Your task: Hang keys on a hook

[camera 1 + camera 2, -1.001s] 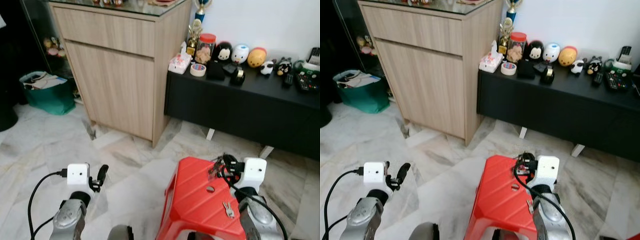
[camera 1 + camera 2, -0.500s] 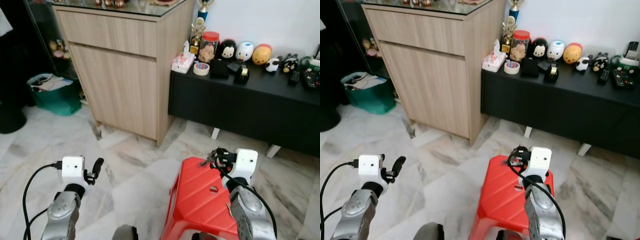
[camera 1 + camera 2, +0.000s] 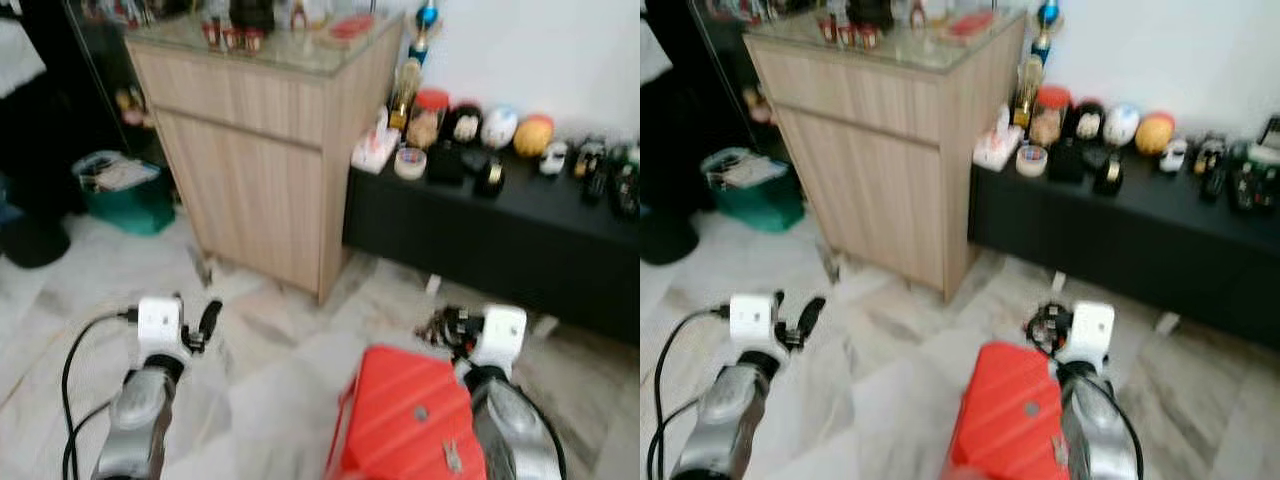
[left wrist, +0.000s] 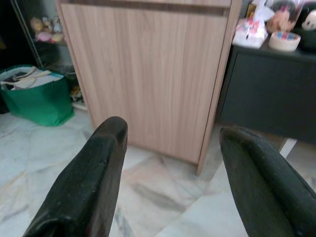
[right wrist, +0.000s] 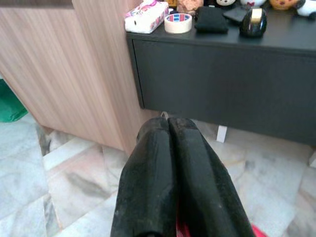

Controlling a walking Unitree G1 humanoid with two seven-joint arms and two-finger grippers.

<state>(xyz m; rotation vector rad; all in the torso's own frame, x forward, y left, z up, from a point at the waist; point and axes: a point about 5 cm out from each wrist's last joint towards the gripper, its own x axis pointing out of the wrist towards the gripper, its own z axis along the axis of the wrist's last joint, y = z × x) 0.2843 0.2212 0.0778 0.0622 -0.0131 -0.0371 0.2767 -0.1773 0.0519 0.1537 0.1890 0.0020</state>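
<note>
While the left hand [image 4: 168,173] gapes wide, the right hand [image 3: 440,325] pinches the keys [image 3: 434,327].

L pincer [image 4: 170,185] agape, R pincer [image 5: 170,173] clamped.

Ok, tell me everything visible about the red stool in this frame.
The red stool looks like moulded plastic, with a ribbed flat top and a small round hole near its middle. It stands upright on the marble floor, directly below the right gripper. A small metal key lies on its top.
</note>
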